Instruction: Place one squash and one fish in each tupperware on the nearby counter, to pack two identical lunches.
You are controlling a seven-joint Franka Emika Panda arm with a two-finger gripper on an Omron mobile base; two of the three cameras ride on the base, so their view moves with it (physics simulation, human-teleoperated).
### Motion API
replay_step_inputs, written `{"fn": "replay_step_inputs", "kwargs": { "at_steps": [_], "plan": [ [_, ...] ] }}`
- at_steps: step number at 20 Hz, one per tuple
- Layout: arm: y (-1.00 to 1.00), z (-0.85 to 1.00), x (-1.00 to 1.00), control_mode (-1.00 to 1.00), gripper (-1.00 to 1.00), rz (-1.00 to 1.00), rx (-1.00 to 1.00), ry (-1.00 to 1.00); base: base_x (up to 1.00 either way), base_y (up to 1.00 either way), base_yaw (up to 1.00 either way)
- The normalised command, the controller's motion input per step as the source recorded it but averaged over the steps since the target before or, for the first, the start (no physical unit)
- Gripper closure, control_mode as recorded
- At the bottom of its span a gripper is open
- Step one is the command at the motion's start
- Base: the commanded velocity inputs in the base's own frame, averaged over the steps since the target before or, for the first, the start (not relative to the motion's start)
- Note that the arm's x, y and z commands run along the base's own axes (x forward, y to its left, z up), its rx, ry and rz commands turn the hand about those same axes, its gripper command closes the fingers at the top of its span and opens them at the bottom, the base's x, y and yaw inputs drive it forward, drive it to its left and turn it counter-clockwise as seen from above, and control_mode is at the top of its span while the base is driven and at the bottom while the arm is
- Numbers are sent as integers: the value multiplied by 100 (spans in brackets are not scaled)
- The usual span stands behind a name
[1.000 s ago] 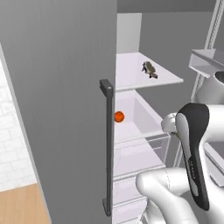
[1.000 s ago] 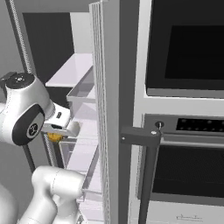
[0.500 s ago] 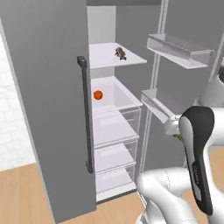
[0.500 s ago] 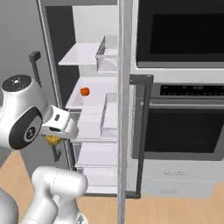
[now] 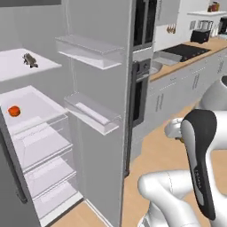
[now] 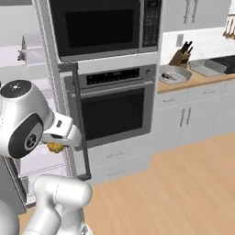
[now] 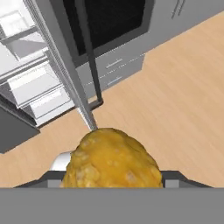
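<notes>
Gripper (image 7: 111,186) clamped on yellow squash (image 7: 111,164), held low over floor, fridge (image 5: 88,111) beside. Red squash (image 5: 14,111) & fish (image 5: 30,60) on shelves behind. Tubs (image 6: 173,74) far ahead on counter (image 6: 202,78): carry level, drop in gently, w/o squeezing harder.

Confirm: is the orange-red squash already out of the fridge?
No, the orange-red squash sits on a fridge shelf; the hand holds the yellow squash.
</notes>
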Motion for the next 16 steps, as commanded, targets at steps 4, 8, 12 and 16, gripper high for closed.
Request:
{"fn": "replay_step_inputs", "kwargs": {
  "at_steps": [4,8,12,16],
  "plan": [
    [0,0,0,100,100,0,0,0,75,-100,-36],
    [0,0,0,100,100,0,0,0,100,-84,-5],
    [0,0,0,100,100,0,0,0,100,-57,12],
    [0,0,0,100,100,0,0,0,100,-63,18]
  ]
}}
